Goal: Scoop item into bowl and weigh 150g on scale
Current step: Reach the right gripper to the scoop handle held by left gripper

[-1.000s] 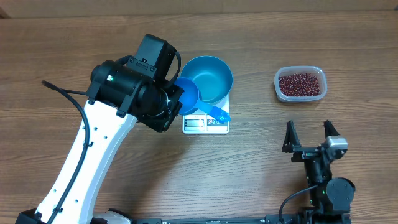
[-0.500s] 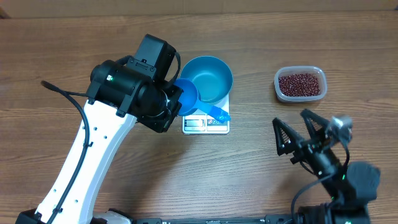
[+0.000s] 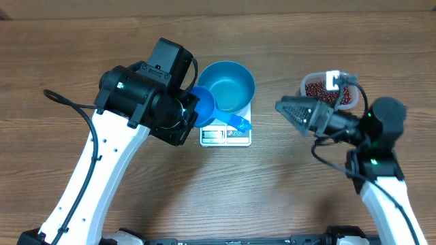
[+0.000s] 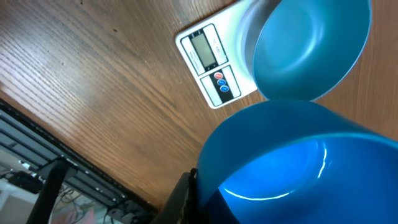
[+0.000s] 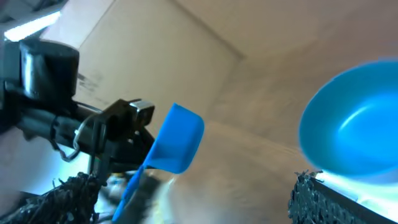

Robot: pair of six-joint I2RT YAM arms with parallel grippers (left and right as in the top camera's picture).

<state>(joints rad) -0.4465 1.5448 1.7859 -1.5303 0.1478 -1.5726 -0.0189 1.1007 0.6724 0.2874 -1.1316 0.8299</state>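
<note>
A deep blue bowl (image 3: 228, 85) stands empty on the white scale (image 3: 225, 135), whose display faces the front edge. My left gripper (image 3: 192, 109) is shut on the cup of a small bright blue scoop (image 3: 204, 107), held just left of the bowl with its handle lying over the scale. In the left wrist view the scoop (image 4: 298, 168) fills the bottom, with the bowl (image 4: 305, 50) and scale (image 4: 214, 68) beyond. The dark red beans (image 3: 324, 92) sit in a clear tub at the right. My right gripper (image 3: 289, 110) is open and empty, pointing left between the tub and the scale.
The clear plastic tub (image 3: 306, 90) is partly covered by my right arm, which reaches over it. Bare wooden table (image 3: 286, 177) stretches in front of the scale. The right wrist view is blurred, showing the scoop (image 5: 177, 140) and bowl (image 5: 354, 124) ahead.
My right arm has lifted from the front edge and swung up toward the tub, its open gripper now pointing left at the scale. The left arm and scoop have not moved.
</note>
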